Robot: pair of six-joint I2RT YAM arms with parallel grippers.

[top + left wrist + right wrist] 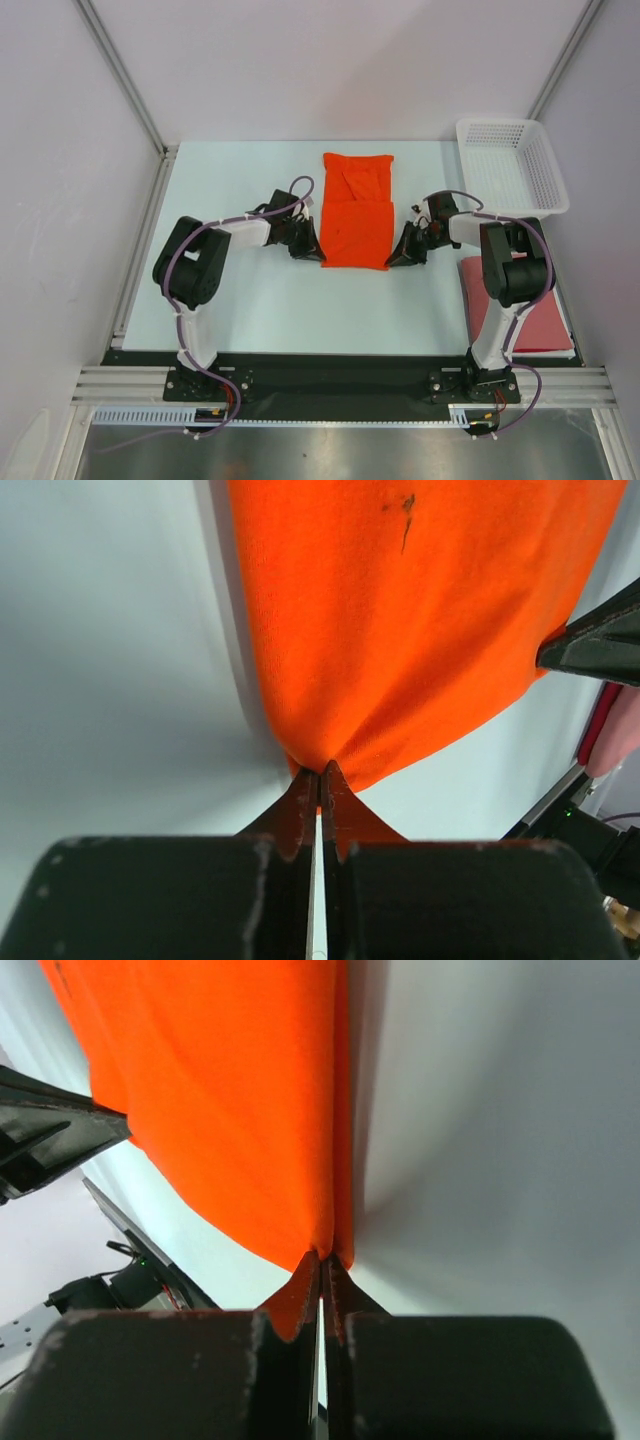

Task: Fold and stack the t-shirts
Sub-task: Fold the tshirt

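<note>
Pale, smooth tabletop (260,300) carries everything: one white plastic lattice basket (497,122) at the far right corner, and two t-shirts. One bright orange cloth t-shirt (357,215) lies at the table's middle as a long, partly folded rectangle. One dull brick-red cloth t-shirt (545,325) lies flat at the near right edge, partly under the right arm. Both look light, soft and limp, so they would likely sag unless taken at corners or hem edges from both sides together. Of two grippers, the left gripper (319,780) is pinched tight on the orange shirt's left edge close to its near corner, and the right gripper (322,1265) likewise on its right edge.
</note>
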